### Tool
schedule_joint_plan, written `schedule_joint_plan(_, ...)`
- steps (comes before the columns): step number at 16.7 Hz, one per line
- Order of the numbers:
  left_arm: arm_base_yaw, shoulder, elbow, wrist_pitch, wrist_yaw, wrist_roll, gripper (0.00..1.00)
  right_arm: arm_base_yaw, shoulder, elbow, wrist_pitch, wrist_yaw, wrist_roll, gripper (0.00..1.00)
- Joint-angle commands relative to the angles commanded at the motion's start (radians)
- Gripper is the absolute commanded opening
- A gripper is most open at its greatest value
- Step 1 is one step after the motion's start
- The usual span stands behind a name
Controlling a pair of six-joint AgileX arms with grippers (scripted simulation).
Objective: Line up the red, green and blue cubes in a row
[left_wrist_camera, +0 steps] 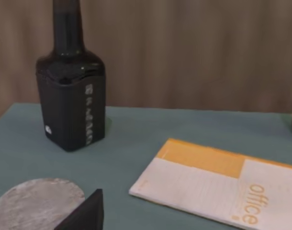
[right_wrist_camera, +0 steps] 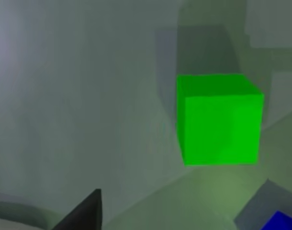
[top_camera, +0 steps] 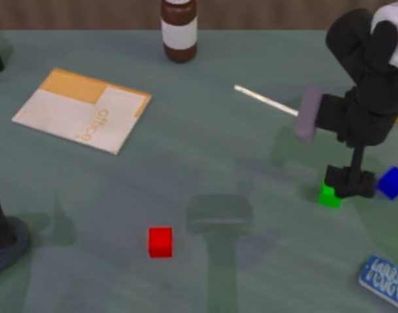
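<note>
While the right claw (top_camera: 350, 183) hovers, grip state undeterminable, the small matte bright-green cube (top_camera: 329, 195) is seen just beside and below it.

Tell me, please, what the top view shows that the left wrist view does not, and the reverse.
Only the top view shows the red cube, the green cube, the blue cube and the right hand just above the green one. Only the left wrist view clearly shows a dark square bottle and a round grey disc. Both show the orange and white office booklet on the teal table; the left arm is parked at the table's left edge.
</note>
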Motion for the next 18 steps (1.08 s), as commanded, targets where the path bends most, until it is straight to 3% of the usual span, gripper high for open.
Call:
schedule_joint_plan(9, 0.009, -0.047, -0.018, 0.031, 0.004, 0.03, 1.0, 0.005, 0.049, 0.023, -0.003, 0.0, -0.021, 1.0)
schedule_joint_plan(18, 0.009, -0.047, -0.018, 0.031, 0.004, 0.03, 1.0, 0.009, 0.169, -0.116, 0.258, 0.001, -0.018, 1.0)
